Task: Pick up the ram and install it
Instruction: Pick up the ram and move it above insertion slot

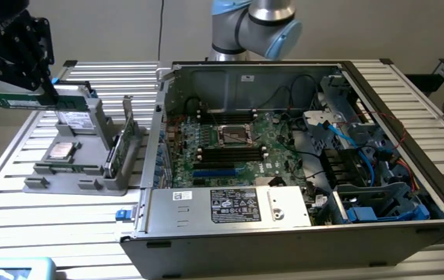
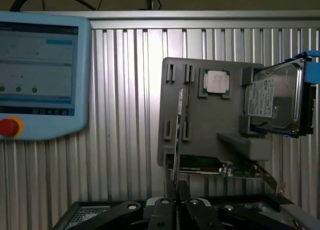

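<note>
Slatted metal counter [image 1: 66,221] carries everything. Open computer case [image 1: 284,251] lies on its side at the exterior view's right, motherboard [image 1: 230,151] exposed, long black slots beside the CPU socket. Robot arm [image 1: 253,23] rises behind the case. Blue teach pendant [image 2: 40,65] with a red button lies on the counter. Grey parts holder [image 1: 74,181] sits just beside the case, at the exterior view's left. Hard drive [image 2: 275,97] is propped in the holder, expansion card [image 1: 121,146] stands on edge at its case side, and a CPU chip [image 2: 216,82] lies flat in a recess. Black pincer [image 1: 46,90] is clenched on the ram [image 1: 19,101], a green stick held level over the holder's far end, well apart from the case. Wrist view shows the ram edge-on between the fingers [image 2: 184,192].
</note>
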Action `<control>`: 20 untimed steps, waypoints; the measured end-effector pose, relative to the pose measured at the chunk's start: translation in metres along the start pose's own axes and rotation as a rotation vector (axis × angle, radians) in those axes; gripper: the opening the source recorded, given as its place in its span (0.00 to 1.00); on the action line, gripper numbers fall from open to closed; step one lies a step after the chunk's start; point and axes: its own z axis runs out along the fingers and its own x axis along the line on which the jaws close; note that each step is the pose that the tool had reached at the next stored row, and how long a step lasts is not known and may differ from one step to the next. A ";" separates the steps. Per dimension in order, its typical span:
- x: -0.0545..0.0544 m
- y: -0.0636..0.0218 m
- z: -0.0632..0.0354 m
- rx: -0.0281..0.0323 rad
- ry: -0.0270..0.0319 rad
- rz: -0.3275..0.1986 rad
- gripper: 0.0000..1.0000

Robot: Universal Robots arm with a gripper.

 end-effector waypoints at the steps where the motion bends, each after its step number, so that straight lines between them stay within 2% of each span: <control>1: 0.000 -0.0033 -0.0019 -0.0030 0.0002 0.000 0.14; 5: 0.000 -0.0160 -0.0086 -0.0160 0.0007 0.000 0.14; 10: 0.001 -0.0345 -0.0203 -0.0272 0.0013 0.001 0.14; 15: 0.001 -0.0545 -0.0342 -0.0345 0.0015 0.001 0.14; 20: 0.000 -0.0771 -0.0457 -0.0367 0.0001 0.001 0.14</control>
